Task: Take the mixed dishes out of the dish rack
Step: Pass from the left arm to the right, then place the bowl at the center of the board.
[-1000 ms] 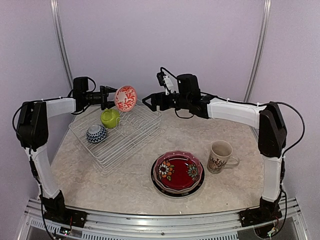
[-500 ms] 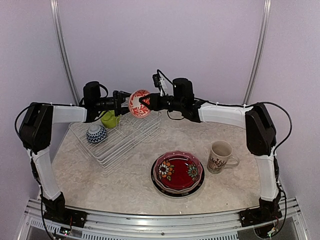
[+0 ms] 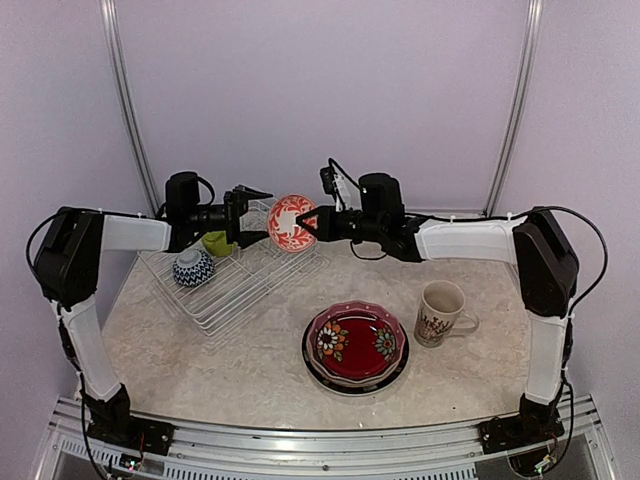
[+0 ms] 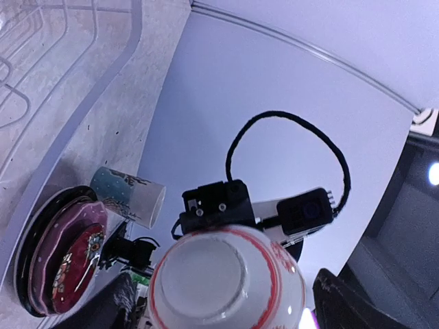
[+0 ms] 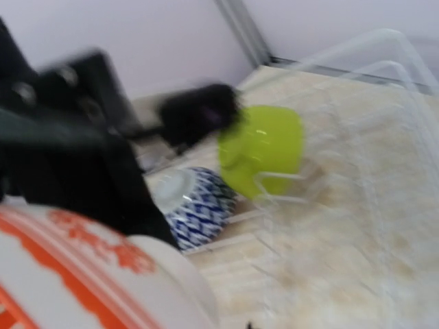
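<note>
Red-patterned bowl (image 3: 292, 222) hangs upper centre, near the far corner of the dish rack (image 3: 238, 288), clamped in my right claw (image 3: 306, 222) while my left claw (image 3: 266, 215) gapes open, so I should back the left one away without brushing it.

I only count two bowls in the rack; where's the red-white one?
Top view: the bowl is in the air over the rack's far end, held by the right gripper, the open left gripper beside it.
</note>
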Controlling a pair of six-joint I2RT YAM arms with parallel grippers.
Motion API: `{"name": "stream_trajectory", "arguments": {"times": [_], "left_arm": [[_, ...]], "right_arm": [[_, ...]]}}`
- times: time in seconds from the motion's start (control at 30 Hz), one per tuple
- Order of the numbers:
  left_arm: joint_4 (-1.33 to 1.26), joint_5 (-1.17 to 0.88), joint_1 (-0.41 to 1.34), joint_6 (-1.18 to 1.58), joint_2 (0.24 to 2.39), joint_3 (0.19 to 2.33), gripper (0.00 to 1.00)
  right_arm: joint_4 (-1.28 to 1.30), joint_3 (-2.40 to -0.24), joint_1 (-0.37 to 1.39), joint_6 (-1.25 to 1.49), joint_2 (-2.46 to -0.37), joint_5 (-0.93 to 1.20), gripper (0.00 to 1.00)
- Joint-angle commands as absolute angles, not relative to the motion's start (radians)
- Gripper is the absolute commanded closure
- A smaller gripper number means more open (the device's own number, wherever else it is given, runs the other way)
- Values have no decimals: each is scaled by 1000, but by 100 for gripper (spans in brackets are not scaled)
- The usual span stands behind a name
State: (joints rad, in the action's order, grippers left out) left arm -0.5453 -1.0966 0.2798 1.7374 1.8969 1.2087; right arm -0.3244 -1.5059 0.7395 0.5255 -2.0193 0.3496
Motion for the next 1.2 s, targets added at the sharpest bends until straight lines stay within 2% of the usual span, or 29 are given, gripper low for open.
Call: {"name": "stream_trajectory", "arguments": {"times": [0.0,0.13,0.27,0.47,0.63,0.8,1.17], "left_arm": [[-327,-1075,229,1425,1787,1238,1],[49,-983,210,1119,1698,1333,1],[328,-845,195,889,1611,1431,1],[527,-686,181,677,1493,1542,1],[684,-519,170,480,1460,1640,1],[645,-356,175,382,1398,1545,1],[648,-356,181,349,1369,1501,1]], "right_arm": [[-303,-1398,691,541,-1827,258,100],[-250,-1279,661,512,-1685,201,100],[-125,-1203,630,456,-1548,47,100],[111,-1127,569,449,-1403,-159,100],[341,-1188,505,486,-1458,-127,100],[471,-1234,473,500,-1555,-123,100],[602,-1392,455,419,-1805,-3,100]]}}
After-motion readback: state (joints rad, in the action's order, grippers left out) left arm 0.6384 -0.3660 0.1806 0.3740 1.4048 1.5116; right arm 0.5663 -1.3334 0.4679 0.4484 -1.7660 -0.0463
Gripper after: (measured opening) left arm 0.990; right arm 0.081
